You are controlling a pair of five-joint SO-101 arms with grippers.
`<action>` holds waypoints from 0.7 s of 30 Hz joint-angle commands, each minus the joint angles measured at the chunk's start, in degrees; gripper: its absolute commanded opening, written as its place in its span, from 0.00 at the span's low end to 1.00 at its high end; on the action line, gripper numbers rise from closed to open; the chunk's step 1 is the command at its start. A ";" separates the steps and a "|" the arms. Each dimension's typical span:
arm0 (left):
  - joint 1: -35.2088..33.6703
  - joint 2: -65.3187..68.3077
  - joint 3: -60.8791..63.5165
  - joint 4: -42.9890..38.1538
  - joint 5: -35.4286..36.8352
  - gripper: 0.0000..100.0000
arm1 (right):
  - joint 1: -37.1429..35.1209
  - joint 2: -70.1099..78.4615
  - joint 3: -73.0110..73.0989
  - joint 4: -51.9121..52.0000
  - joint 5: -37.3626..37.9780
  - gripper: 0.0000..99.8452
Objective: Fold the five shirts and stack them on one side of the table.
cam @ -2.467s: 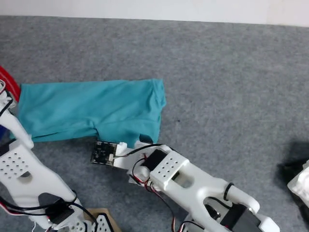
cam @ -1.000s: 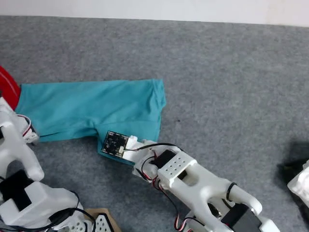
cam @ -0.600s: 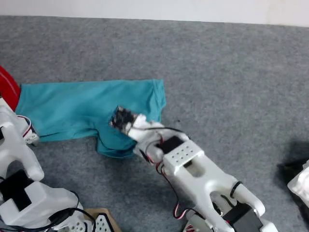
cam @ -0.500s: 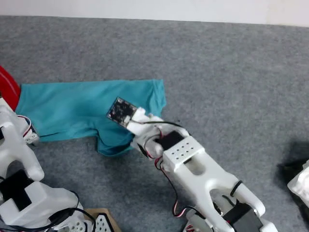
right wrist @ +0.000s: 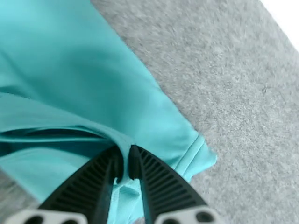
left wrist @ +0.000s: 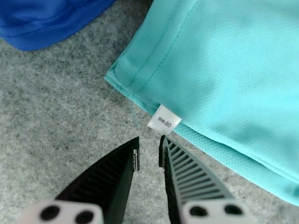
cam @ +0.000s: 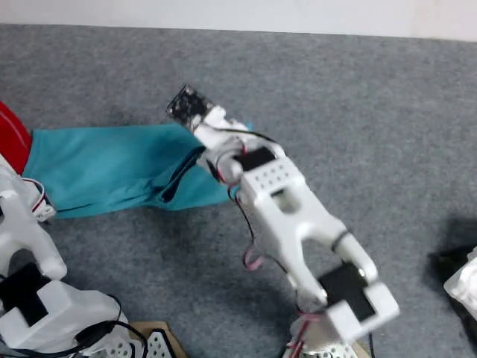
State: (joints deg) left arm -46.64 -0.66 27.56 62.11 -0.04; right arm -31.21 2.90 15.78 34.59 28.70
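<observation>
A teal shirt (cam: 97,168) lies spread at the left of the grey table. My right gripper (right wrist: 125,161) is shut on a fold of the teal shirt (right wrist: 70,84). In the high view the right arm (cam: 272,194) stretches over the shirt's right end, holding that pinched edge lifted above the cloth near the far hem. My left gripper (left wrist: 148,153) hovers just off the teal shirt's corner (left wrist: 135,81), beside a white label (left wrist: 163,123). Its fingers stand a narrow gap apart with nothing between them. The left arm (cam: 26,239) rests at the near left.
A blue shirt (left wrist: 46,18) lies next to the teal corner. A red cloth (cam: 11,130) shows at the table's left edge. Dark and white cloth (cam: 455,272) sits at the right edge. A brown board (cam: 160,339) is at the front.
The right arm has raised the shirt's near right edge and carried it away toward the far hem, doubling the cloth over. The left arm pulled back earlier and has kept still since.
</observation>
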 commanded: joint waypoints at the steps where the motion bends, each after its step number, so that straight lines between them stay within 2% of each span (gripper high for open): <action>1: -0.66 -2.77 -0.04 -1.76 0.00 0.09 | 2.51 4.53 -9.36 0.13 -2.55 0.01; 11: -0.66 -2.42 0.04 -1.76 0.00 0.09 | 4.35 15.34 -17.45 0.22 -2.90 0.02; 16: -0.66 -2.33 0.04 -2.11 0.00 0.09 | 2.15 16.66 -17.10 2.77 -2.73 0.30; 18: -0.66 -2.33 0.04 -2.11 0.00 0.09 | 1.71 15.60 -17.80 6.29 -2.90 0.28; 21: -0.75 -2.33 0.13 -2.11 -0.09 0.09 | 1.54 9.19 -18.24 10.86 -7.12 0.17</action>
State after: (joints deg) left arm -46.64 -0.66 27.74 60.70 -0.04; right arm -28.75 19.96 0.48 41.71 25.63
